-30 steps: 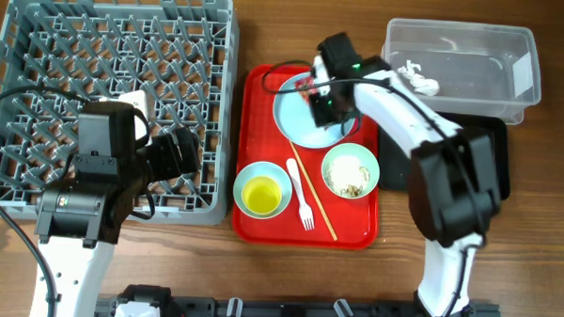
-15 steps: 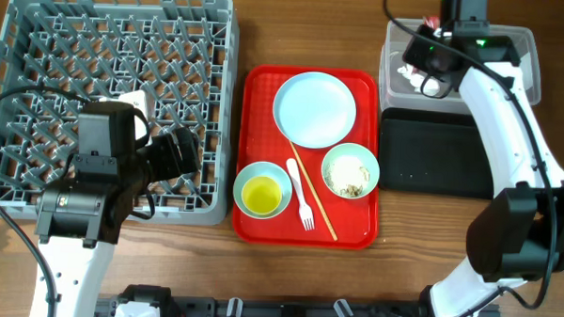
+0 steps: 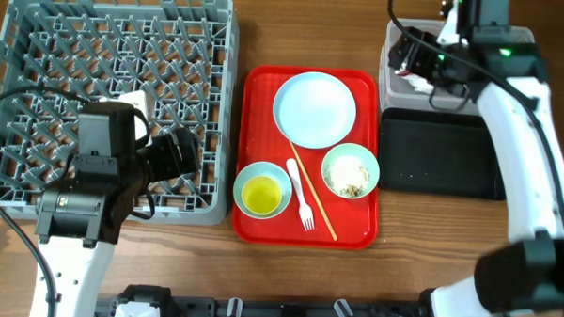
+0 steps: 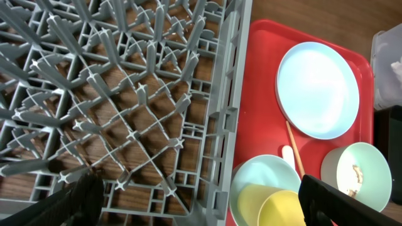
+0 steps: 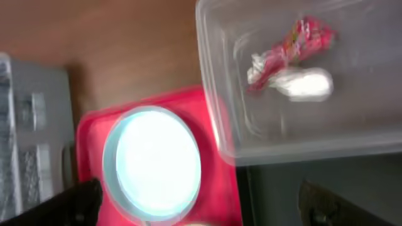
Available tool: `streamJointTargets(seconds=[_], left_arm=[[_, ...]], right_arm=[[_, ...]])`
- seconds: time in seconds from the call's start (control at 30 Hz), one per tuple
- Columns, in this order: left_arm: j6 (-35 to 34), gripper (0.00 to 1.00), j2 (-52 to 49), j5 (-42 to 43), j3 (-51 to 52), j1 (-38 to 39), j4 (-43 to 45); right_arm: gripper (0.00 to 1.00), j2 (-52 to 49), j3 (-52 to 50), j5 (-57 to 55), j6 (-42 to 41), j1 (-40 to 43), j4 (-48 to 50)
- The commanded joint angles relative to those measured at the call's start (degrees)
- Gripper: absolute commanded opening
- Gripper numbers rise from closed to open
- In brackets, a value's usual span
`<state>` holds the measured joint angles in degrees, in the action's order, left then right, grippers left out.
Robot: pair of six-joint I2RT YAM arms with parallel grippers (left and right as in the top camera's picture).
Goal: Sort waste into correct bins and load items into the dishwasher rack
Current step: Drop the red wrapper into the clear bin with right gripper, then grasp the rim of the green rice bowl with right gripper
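Observation:
My right gripper (image 3: 410, 61) hangs open over the left end of the clear tub (image 3: 497, 48), nothing between its fingers. Inside the tub lie the crumpled red wrapper (image 5: 295, 39) and the white tissue (image 5: 306, 84). The black tray (image 3: 442, 155) sits just in front. The pale-blue plate (image 3: 314, 109), a mint bowl (image 3: 350, 170) with beige scraps, a second bowl (image 3: 274, 177) holding the yellow cup (image 3: 260, 194), the white fork (image 3: 301, 199) and the chopstick (image 3: 314, 205) rest on the red tray. My left gripper (image 4: 201, 207) is open over the grey rack's (image 3: 116, 68) right edge.
The red tray (image 3: 256, 101) lies between the rack and the bins. Bare wooden table (image 3: 543, 233) shows to the right of and in front of the black tray. The left arm's body and cable cover the rack's front part.
My right gripper left the plate, swung right and back to the clear tub, and opened; the red wrapper now lies in the tub. The left arm has not moved.

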<state>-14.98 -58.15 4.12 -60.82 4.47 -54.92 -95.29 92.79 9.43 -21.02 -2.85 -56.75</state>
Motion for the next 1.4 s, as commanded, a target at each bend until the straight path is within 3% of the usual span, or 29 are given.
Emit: streamJointTargets(seconds=[0.0,0.2,0.4,0.7,1.1,1.37], left_arm=[[-0.7,1.0,-0.04,-0.79,-0.96,-0.24,-0.02],[-0.7,1.0,-0.04,-0.79,-0.96,-0.24,-0.02],[-0.68,1.0,-0.04,-0.81,-0.96,-0.24,0.0],[-0.68,1.0,-0.04,-0.79,-0.96,-0.24,-0.04],[-0.68,1.0,-0.04,-0.79,-0.96,-0.24,-0.04],[-0.7,1.0,-0.04,-0.79,-0.96,-0.24,-0.02]], right_arm=[[0.9,1.18,0.07,2.73,4.61,-1.64,-6.99],[0.86,1.9,-4.44,1.44,3.43,-9.14,-10.49],[0.86,1.9,-10.67,-7.78,-3.08,-19.37,-9.31],[0.83,1.86,-25.92,-9.49,-10.36,-29.44,2.38],[0.63,1.86,-37.81,-10.1,-10.45,-33.53,20.9],[0.51,1.73,-38.88,-11.41,-10.23,-33.53,21.79]])
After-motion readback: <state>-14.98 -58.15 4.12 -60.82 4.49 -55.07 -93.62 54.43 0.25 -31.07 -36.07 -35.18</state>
